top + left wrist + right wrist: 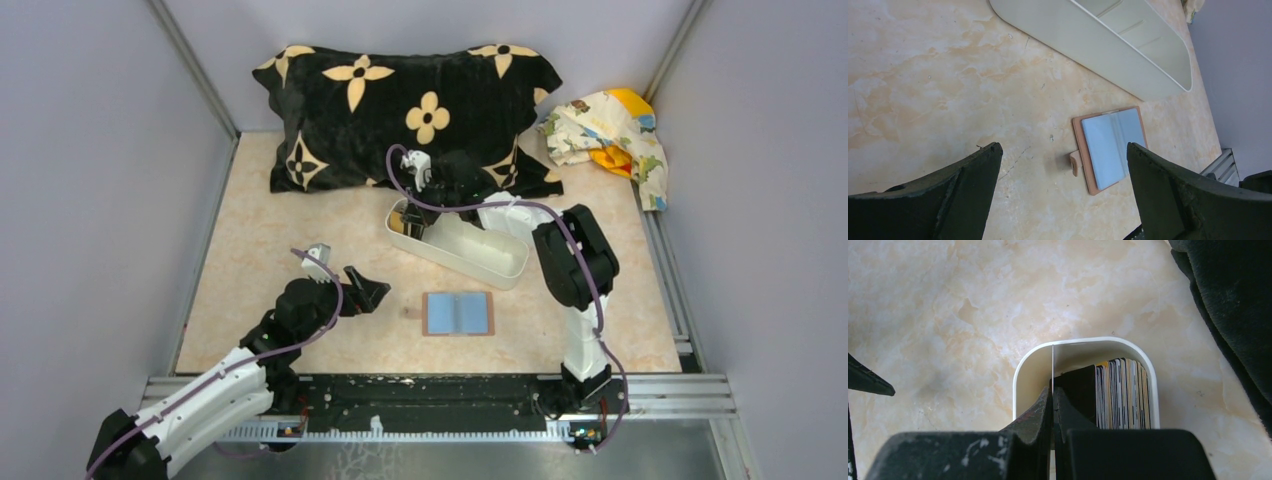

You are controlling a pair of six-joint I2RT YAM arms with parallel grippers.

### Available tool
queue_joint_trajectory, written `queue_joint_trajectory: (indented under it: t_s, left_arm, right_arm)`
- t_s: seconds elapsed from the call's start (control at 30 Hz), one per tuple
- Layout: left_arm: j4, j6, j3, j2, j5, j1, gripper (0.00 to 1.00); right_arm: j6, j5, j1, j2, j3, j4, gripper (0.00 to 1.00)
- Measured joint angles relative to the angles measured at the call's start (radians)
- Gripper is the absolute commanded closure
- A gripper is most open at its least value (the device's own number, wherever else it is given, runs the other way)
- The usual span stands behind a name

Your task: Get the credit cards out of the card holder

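The card holder (pixel 458 313) lies open and flat on the table, light blue inside with a brown rim; in the left wrist view the card holder (pixel 1110 145) shows no cards. My left gripper (pixel 368 290) hovers open just left of it, its jaws (pixel 1063 148) wide apart and holding nothing. My right gripper (pixel 412 208) reaches into the left end of the white tray (pixel 480 255). It is shut (pixel 1053 392) on a thin credit card (pixel 1053 362) seen edge-on. Several credit cards (pixel 1123 390) stand stacked on edge in that tray end.
A black pillow (pixel 400 110) with tan flowers lies behind the tray, close to my right wrist; its dark edge (pixel 1233 305) shows at the right. A crumpled patterned cloth (pixel 610 130) sits in the back right corner. Grey walls enclose the table.
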Motion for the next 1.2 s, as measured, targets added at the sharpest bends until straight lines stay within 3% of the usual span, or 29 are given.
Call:
queue_joint_trajectory:
  t_s: [0.17,0.3,0.5,1.2]
  left_arm:
    - [0.000,0.001,-0.005,-0.010,0.000,0.000,0.00]
    - [0.000,0.004,-0.007,-0.019,-0.001,0.000,0.00]
    - [0.000,0.008,-0.010,-0.025,0.000,0.000,0.00]
    - [0.001,0.008,-0.019,-0.048,0.001,0.000,0.00]
  right_arm:
    - [0.000,0.005,0.005,0.005,0.000,0.002,1.00]
    - [0.000,0.012,0.007,0.005,-0.002,0.007,0.87]
    - [0.001,0.045,0.010,0.005,-0.009,0.032,0.82]
    - [-0.007,0.233,0.006,-0.037,-0.030,0.062,0.85]
